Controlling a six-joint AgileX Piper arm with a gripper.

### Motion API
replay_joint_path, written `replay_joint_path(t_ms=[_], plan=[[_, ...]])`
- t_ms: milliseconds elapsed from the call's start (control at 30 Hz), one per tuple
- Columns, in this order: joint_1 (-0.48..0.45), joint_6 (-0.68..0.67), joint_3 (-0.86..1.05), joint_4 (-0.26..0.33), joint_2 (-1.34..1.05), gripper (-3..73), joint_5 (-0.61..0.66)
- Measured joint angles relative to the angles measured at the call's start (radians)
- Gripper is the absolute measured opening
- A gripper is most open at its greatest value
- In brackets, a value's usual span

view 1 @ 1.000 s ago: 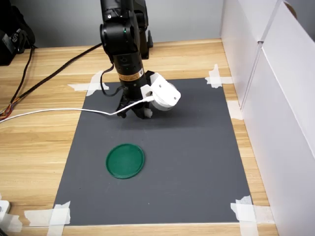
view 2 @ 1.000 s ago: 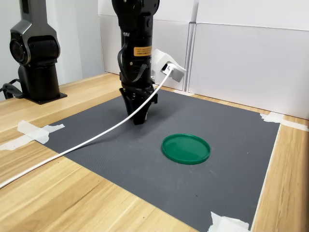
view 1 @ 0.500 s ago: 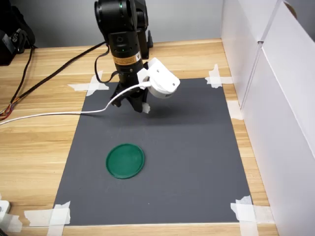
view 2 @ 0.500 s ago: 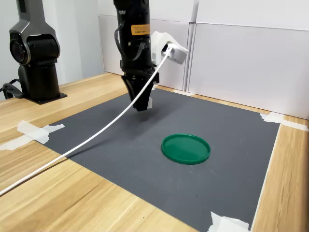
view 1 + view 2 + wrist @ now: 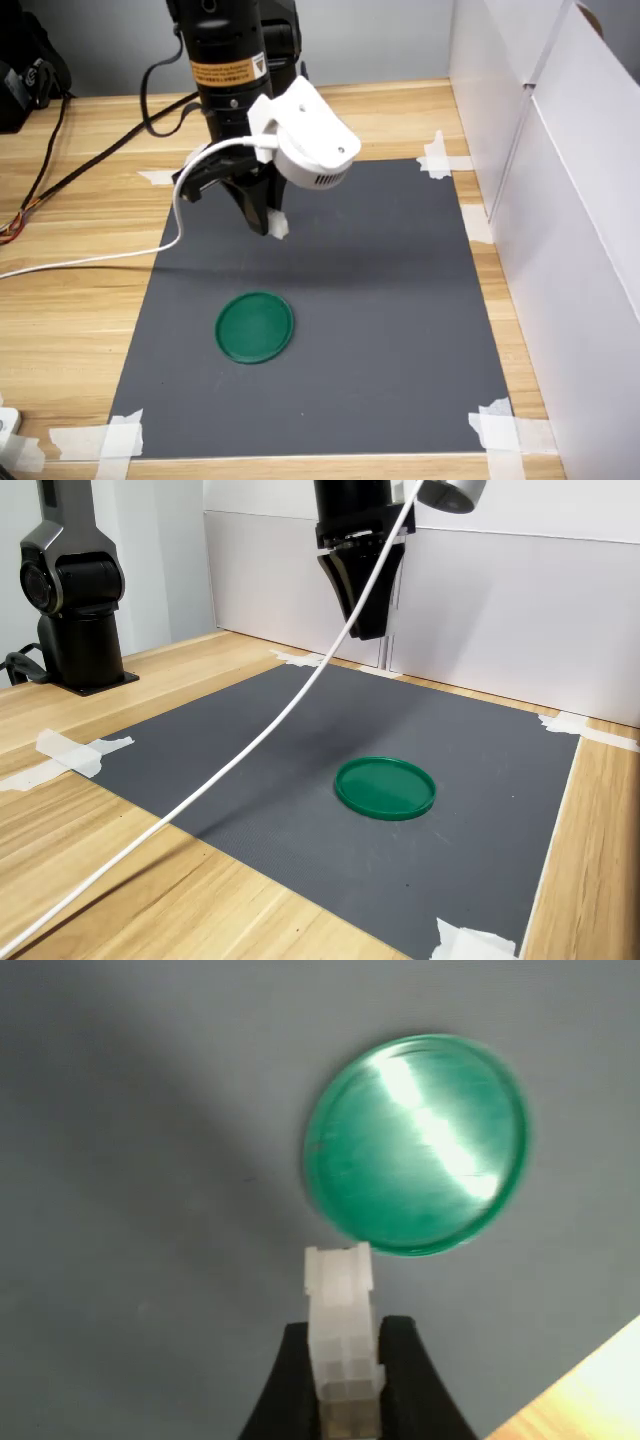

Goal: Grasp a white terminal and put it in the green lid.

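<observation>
The gripper point(image 5: 343, 1385) hangs high above the grey mat point(image 5: 400, 300), its black fingers point(image 5: 290, 1380) clamped on the white terminal point(image 5: 340, 1335). The green lid point(image 5: 255, 326) lies flat and bare on the mat below, with nothing between them. A white cable point(image 5: 250, 745) trails from the wrist camera point(image 5: 305, 145) across the wooden table point(image 5: 80, 290).

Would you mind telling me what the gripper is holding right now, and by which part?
The gripper holds the white terminal, pinched by its sides at one end; the other end sticks out past the fingertips.

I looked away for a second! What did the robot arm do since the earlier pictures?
The gripper rose high off the dark grey mat, carrying the tiny white plastic terminal pinched in its jaws. The flat round green lid stayed put, empty.
</observation>
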Motion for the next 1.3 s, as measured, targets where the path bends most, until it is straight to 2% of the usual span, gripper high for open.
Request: replay_joint_path(t_ms=[367,733,867,967,1033,1200,1300], plan=[[-0.133,0.014,-0.050,0.013,0.171,8.7,-0.008],[-0.127,-0.055,-0.051,0.013,0.245,8.7,-0.062],[-0.122,-0.078,-0.051,0.036,0.248,9.3,-0.062],[-0.122,-0.089,-0.051,0.038,0.248,13.1,-0.062],[-0.122,-0.095,-0.051,0.038,0.248,18.4,-0.065],[-0.122,-0.102,-0.051,0.038,0.248,39.7,-0.070],[-0.122,-0.105,-0.051,0.038,0.248,48.9,-0.070]])
